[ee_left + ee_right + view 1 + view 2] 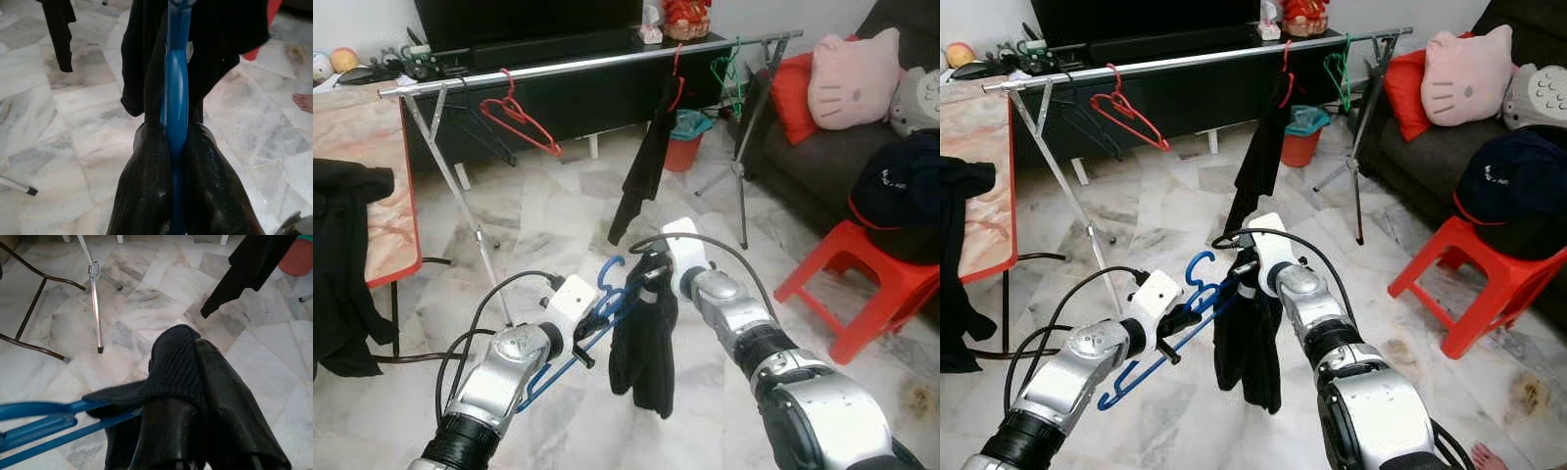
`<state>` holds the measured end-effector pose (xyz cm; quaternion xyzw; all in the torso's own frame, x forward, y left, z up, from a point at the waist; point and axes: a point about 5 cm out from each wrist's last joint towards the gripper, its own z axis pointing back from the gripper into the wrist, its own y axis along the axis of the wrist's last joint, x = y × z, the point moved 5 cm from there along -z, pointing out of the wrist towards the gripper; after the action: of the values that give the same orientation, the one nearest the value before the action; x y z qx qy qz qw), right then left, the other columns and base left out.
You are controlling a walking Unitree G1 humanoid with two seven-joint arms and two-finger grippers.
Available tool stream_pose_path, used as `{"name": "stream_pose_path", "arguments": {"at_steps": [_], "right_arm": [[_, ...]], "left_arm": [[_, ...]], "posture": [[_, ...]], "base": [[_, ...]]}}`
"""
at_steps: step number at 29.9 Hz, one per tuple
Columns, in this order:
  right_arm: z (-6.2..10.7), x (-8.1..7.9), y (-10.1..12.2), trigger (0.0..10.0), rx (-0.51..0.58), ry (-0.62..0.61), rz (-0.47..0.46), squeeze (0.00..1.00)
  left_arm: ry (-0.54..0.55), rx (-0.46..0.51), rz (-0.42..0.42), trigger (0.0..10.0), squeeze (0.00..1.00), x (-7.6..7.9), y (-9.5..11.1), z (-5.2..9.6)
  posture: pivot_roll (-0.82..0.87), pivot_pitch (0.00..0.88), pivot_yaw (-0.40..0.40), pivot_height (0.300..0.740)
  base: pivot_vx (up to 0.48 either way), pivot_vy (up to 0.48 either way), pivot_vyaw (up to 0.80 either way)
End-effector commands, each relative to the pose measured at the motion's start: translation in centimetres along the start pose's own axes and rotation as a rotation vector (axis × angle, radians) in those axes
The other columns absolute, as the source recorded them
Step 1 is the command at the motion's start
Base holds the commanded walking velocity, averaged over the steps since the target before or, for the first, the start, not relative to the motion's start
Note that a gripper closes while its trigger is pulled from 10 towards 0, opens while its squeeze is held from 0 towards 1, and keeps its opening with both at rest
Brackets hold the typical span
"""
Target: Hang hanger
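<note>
Grippers meet at the lower middle of the left eye view: the left gripper is clamped on a blue hanger that slants from lower left toward centre, and the right gripper pinches a black cloth draped over that hanger's upper end. Across the top runs a metal rail carrying a red hanger, a hung black garment and a green hanger; a red bin behind it holds something teal. In the left wrist view, both fingers press tight on the blue bar, with the black cloth at the top. In the right wrist view, the fingers are closed with a fold of cloth between them, the hanger's blue bars at lower left.
</note>
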<state>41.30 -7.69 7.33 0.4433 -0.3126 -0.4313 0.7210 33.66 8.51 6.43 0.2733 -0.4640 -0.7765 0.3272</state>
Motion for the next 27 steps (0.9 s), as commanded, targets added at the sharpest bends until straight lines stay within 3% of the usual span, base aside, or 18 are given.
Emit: {"name": "stream_pose_path", "arguments": {"at_steps": [1, 5, 14, 27], "right_arm": [[0.1, 0.2, 1.2, 10.0, 0.044, -0.004, 0.02, 0.0], [0.1, 0.0, 2.0, 10.0, 0.066, 0.013, 0.018, 0.0], [0.2, -0.1, 2.3, 10.0, 0.046, 0.006, 0.033, 0.0], [0.8, -1.7, 2.3, 10.0, 0.04, 0.081, 0.046, 0.0]], "left_arm": [[0.033, 0.027, -0.011, 10.0, 0.0, -0.7, 0.9, -0.2], [0.046, 0.04, -0.012, 10.0, 0.0, -0.6, 1.2, -0.4], [0.209, 0.062, 0.018, 10.0, 0.0, -2.9, 2.0, -0.5], [0.233, 0.018, -0.012, 10.0, 0.0, -3.1, 1.1, -0.8]], "posture": [[0.08, 0.0, -0.043, 0.74], [0.08, 0.0, -0.045, 0.74], [0.07, 0.0, -0.047, 0.74], [0.07, 0.0, -0.045, 0.74]], "base": [[0.0, 0.0, 0.0], [0.0, 0.0, 0.0], [0.0, 0.0, 0.0], [0.0, 0.0, 0.0]]}}
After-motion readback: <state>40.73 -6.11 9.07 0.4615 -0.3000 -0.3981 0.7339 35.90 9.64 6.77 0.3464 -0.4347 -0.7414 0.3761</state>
